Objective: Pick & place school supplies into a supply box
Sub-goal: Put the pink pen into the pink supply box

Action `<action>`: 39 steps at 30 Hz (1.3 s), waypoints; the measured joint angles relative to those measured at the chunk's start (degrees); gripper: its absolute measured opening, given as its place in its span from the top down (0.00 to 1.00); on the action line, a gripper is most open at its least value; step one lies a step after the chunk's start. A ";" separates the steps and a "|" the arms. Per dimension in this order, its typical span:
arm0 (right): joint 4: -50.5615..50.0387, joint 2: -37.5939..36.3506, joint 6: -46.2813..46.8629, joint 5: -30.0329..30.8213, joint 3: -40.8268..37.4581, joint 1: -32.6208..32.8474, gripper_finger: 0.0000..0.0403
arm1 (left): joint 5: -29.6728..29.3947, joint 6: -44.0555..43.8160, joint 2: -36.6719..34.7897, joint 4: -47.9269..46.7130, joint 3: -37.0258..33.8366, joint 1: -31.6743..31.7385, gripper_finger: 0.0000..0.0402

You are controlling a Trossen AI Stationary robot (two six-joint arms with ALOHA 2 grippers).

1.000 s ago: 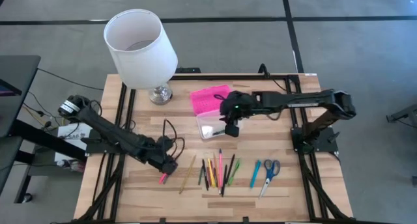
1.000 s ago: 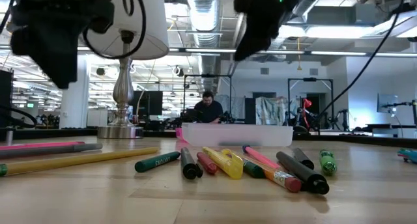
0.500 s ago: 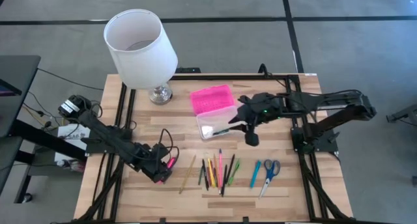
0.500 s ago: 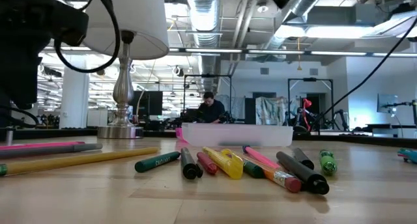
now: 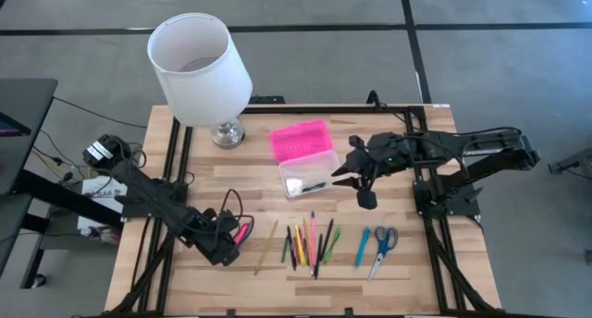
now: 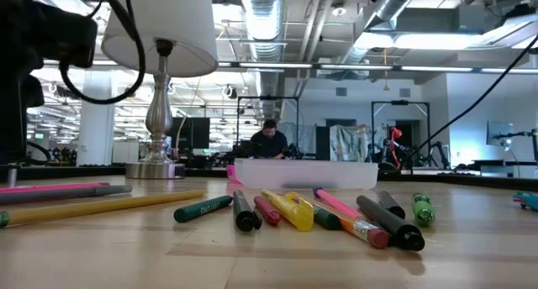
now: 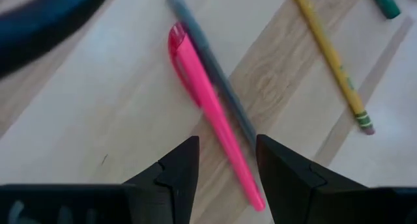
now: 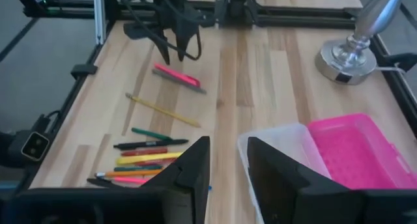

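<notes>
The left claw [image 7: 225, 160] hangs low over the surface [image 5: 398, 262] near its left edge, fingers spread with a clear gap between them, pinching nothing; straight beneath that gap lies the pink pen [image 7: 212, 113] with a grey pen [image 7: 212, 71] touching it along one side, and a yellow pencil [image 7: 329, 55] lies apart from the pair; the pink pen looks light, stiff and smooth-barrelled, so I judge it will roll or skid if it is nudged from one side only; the sound place to take it is across the barrel near its middle, fingers set square to its length, and the grey pen pressed against it may well come up too or be knocked aside, since there is barely room for a finger between the two; the rest of the loose pens and markers [image 5: 310, 239] sit in a bunch toward the front edge at the middle, with a blue pen [image 5: 362, 247] and the scissors [image 5: 383, 246] further toward the right edge; the supply box [image 5: 319, 177] lies open nearer the back, pink lid [image 5: 302, 140] folded toward the lamp [image 5: 199, 64], with one dark pen [image 5: 314, 187] already in the clear base; the right claw [image 8: 227, 168] is raised just beside the box's right side, fingers parted and holding nothing.
</notes>
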 joint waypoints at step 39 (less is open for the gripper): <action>-0.22 0.22 0.00 1.49 -0.02 -0.15 0.76 | -0.71 12.23 0.02 13.25 -7.74 -0.07 0.64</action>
